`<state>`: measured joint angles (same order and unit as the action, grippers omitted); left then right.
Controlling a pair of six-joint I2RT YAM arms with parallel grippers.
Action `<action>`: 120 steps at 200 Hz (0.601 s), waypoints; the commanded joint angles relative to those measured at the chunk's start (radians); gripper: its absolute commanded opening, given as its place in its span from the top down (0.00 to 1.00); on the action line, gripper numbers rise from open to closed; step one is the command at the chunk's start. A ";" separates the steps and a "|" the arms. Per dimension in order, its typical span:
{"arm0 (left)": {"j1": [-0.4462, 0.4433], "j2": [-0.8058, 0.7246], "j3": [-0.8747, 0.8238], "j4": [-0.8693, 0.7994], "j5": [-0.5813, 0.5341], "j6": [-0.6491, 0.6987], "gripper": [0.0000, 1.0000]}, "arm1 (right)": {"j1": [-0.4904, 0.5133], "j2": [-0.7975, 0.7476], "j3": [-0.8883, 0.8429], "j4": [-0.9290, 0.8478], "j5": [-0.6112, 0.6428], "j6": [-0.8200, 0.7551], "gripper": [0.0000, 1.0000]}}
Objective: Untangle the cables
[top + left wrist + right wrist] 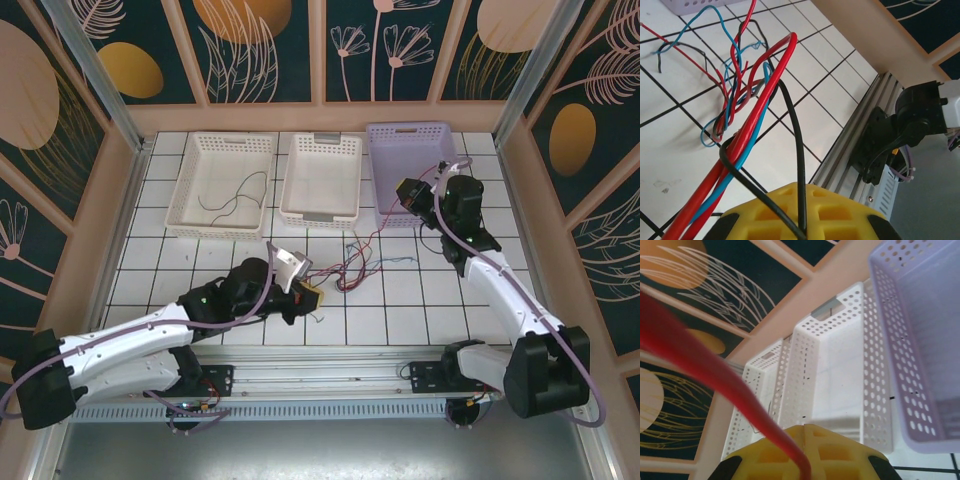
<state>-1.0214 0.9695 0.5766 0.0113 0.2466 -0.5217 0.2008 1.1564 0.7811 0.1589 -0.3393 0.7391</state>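
With my left gripper (308,293) clamped on a bundle of the cables (352,264), tangled just in front of the middle white basket, and my right gripper (405,192) pinching a red cable (740,400) beside it, I judge them light, limp and snag-prone, best gripped singly near free ends.

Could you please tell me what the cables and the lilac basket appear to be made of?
The cables look like thin wire in glossy plastic insulation, red, blue and black: they shine and bend freely. The lilac basket looks like moulded matte plastic, judging by its uniform perforated walls.
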 commanded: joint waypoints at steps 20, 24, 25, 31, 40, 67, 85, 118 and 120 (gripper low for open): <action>-0.002 -0.053 0.032 -0.037 0.039 0.020 1.00 | -0.049 0.024 0.006 0.004 0.033 -0.008 1.00; -0.002 -0.055 0.032 -0.038 0.049 0.020 1.00 | -0.052 0.028 0.004 0.005 0.031 -0.008 1.00; -0.002 -0.057 0.032 -0.038 0.052 0.020 1.00 | -0.053 0.029 0.003 0.005 0.031 -0.008 1.00; -0.001 -0.059 0.033 -0.041 0.068 0.021 1.00 | -0.058 0.033 0.001 0.006 0.030 -0.011 1.00; -0.001 -0.065 0.036 -0.047 0.078 0.019 1.00 | -0.061 0.039 -0.004 0.008 0.031 -0.015 1.00; -0.002 -0.091 0.047 -0.078 0.086 0.021 1.00 | -0.075 0.052 -0.019 -0.003 0.051 -0.027 1.00; -0.001 -0.123 0.073 -0.140 0.022 0.028 1.00 | -0.112 0.049 -0.037 -0.022 0.069 -0.024 1.00; -0.001 -0.206 0.132 -0.292 -0.205 0.028 1.00 | -0.187 0.025 -0.097 -0.046 0.104 0.006 1.00; -0.001 -0.209 0.136 -0.297 -0.212 0.029 1.00 | -0.191 0.024 -0.101 -0.047 0.105 0.007 1.00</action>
<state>-1.0214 0.8234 0.6468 -0.1623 0.1921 -0.5117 0.0616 1.1995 0.7288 0.1360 -0.2966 0.7368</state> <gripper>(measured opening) 0.059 0.053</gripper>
